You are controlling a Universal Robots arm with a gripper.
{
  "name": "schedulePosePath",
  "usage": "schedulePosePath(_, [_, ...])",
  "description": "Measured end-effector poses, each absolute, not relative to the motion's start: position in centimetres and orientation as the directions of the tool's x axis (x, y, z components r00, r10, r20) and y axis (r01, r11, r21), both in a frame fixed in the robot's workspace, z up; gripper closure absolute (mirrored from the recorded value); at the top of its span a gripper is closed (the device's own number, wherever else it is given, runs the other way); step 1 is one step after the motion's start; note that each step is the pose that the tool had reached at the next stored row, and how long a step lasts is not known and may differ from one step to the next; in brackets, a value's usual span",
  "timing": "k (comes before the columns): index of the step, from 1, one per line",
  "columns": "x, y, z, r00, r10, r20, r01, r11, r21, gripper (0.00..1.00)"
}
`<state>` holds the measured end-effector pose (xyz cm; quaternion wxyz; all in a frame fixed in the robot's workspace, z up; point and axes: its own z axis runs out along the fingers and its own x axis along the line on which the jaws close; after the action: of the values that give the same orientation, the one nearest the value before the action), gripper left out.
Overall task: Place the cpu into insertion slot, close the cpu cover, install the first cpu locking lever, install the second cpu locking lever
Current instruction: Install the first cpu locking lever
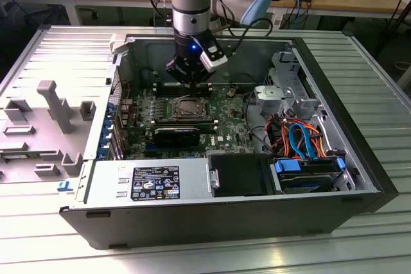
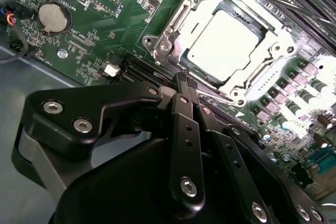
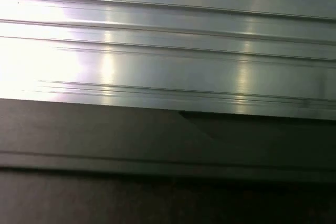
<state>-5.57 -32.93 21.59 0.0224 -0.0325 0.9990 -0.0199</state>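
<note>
The black two-fingered gripper (image 2: 185,80), fingers pressed together and seemingly empty, hovered just beside the silver-rimmed square insertion slot (image 2: 231,40), where the dull silver-grey square cpu (image 2: 223,43) lay.

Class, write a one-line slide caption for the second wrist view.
Shut gripper at the edge of the insertion slot, cpu seated under the cpu cover.

Dull silver-grey being shown by cpu (image 2: 223,43); bright silver by cpu cover (image 2: 176,30); green by circuit board (image 2: 100,3); black by gripper (image 2: 185,81).
</note>
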Motion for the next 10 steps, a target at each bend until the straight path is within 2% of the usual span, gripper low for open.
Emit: schedulePosePath(10, [-6.2,-32.85,21.59,-0.997,-0.066,-0.043,-0.065,0.997,-0.041,0.89])
